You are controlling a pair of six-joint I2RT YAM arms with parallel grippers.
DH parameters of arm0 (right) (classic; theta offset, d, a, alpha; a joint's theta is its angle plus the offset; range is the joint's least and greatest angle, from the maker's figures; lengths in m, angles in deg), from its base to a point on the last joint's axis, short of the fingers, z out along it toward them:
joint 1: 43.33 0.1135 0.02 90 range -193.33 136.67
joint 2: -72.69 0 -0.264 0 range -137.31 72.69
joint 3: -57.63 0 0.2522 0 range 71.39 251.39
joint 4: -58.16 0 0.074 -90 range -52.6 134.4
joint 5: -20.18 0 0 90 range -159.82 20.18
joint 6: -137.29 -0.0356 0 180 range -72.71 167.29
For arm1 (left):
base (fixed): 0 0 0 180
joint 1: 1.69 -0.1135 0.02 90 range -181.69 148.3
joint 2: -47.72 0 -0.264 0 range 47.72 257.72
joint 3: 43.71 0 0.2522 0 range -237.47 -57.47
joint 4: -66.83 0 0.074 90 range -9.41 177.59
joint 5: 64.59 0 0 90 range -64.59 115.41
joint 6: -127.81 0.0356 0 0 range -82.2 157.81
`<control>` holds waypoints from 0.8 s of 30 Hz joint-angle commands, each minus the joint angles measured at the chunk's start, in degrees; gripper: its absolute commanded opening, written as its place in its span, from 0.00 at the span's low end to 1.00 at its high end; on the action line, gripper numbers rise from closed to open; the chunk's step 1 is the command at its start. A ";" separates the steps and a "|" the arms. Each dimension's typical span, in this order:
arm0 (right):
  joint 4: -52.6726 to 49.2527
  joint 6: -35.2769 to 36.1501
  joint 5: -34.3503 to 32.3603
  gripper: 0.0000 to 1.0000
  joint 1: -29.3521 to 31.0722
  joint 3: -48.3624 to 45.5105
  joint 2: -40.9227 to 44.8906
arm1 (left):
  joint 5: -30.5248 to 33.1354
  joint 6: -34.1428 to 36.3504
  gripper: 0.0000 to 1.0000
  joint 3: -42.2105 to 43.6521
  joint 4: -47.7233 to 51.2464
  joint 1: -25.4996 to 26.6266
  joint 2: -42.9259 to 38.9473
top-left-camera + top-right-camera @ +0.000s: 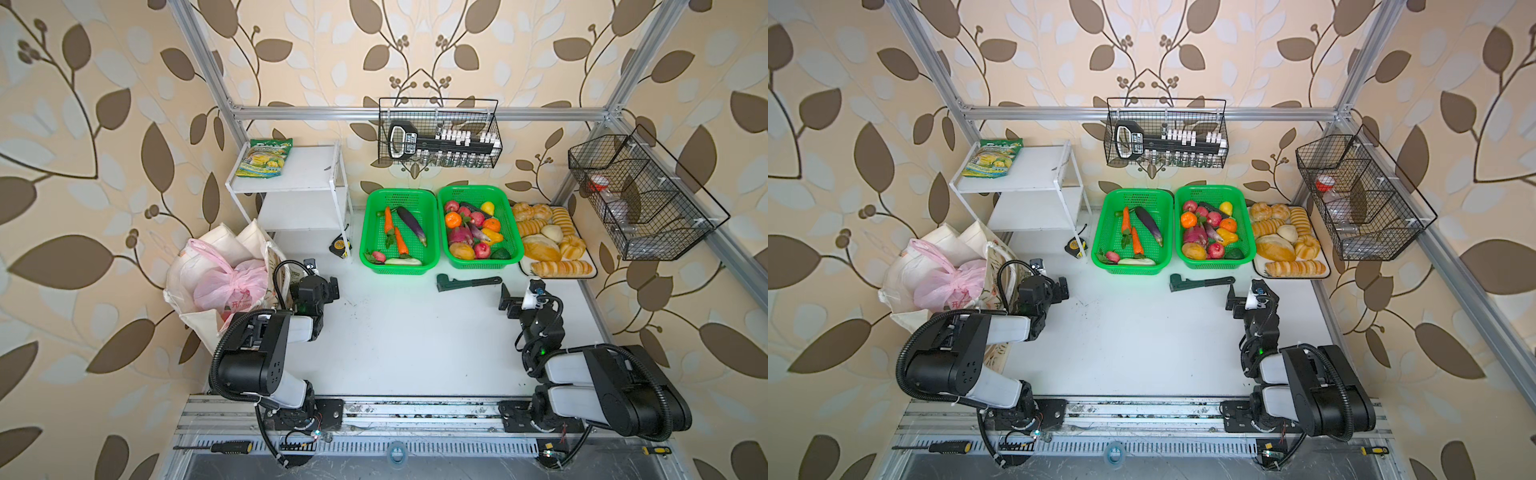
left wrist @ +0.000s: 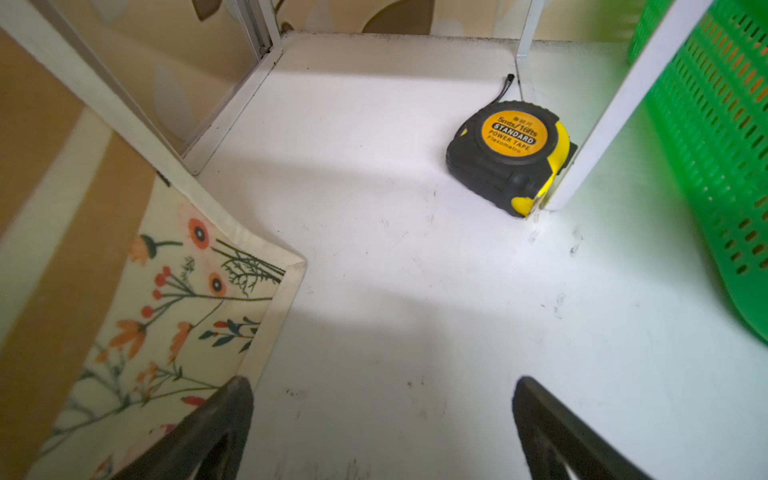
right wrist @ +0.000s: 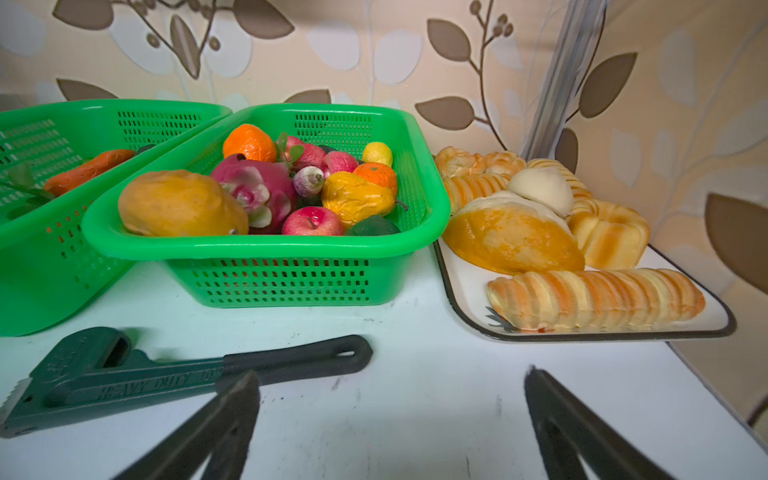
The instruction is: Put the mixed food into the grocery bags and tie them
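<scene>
Left end effector (image 2: 383, 380) wide before tape measure (image 2: 509, 153); right end effector (image 3: 390, 372) wide before wrench (image 3: 137, 380)

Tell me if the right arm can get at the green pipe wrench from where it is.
Probably yes. The right tool is open and empty, the pipe wrench lies just ahead of it on the table, and nothing stands between them.

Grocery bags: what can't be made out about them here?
- Contents of pink plastic bag: both top views, vague shapes through film.
- Inside of canvas tote: both top views, covered by pink plastic bag and left arm.
- Rest of canvas tote: left wrist view, cut off by edge.
</scene>
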 commanded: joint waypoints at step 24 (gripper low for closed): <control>-9.60 -2.53 -10.71 1.00 2.41 7.40 -1.01 | 1.53 -1.69 0.99 -0.67 -2.31 -0.77 -0.11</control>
